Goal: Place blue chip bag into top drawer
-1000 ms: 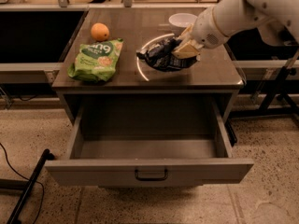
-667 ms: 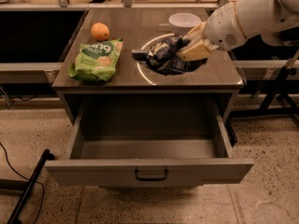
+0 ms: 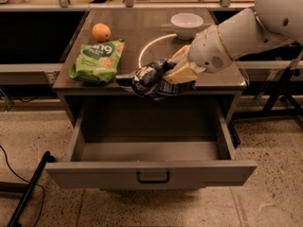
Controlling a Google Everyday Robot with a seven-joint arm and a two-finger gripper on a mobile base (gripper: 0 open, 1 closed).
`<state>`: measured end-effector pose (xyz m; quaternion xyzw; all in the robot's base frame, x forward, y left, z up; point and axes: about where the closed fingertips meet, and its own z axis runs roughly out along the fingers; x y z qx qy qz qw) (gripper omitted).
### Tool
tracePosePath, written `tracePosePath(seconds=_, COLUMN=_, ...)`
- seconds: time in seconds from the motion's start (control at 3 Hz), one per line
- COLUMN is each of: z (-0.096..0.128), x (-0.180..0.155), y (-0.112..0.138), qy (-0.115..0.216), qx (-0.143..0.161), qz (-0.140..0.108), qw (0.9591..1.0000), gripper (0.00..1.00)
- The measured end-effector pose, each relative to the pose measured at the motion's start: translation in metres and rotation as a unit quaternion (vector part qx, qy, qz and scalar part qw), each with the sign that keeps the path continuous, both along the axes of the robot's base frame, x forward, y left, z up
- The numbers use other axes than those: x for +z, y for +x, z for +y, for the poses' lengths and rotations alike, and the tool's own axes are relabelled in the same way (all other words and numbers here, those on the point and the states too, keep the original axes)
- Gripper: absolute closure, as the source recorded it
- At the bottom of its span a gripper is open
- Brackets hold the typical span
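gripper [image 3: 166, 72] fingers [image 3: 182, 74] clamp blue chip bag [image 3: 147, 80] @ tbl [image 3: 142, 30] front edge | top drawer [image 3: 94, 174] open

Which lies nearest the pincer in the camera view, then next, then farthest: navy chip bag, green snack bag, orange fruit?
1. Crumpled navy-blue foil chip bag, gripped in the pincer, front centre.
2. Flat bright green snack bag, lying to the left.
3. Round orange fruit, farther back on the left.

Lab-like workroom: metal drawer bench [image 3: 142, 27], speckled floor [image 3: 33, 131]; gripper [image 3: 166, 77] holds blue chip bag [image 3: 146, 80] at bench's front edge.
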<state>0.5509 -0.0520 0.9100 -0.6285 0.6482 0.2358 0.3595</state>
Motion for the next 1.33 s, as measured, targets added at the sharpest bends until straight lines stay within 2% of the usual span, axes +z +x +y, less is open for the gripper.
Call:
tracePosePath(seconds=0.33, z=0.000, x=0.000, y=0.000, qy=0.000, qx=0.000, qz=0.000, qw=1.0000, gripper=1.00)
tracePosePath(seconds=0.67, z=0.004, x=-0.023, y=-0.008, qy=-0.001, qx=-0.002, qz=0.012, qw=0.9999, gripper=1.00)
tracePosePath(seconds=1.33, z=0.011, x=-0.110, y=-0.031, qy=-0.024, qx=-0.036, qz=0.048, qw=0.9980, gripper=1.00)
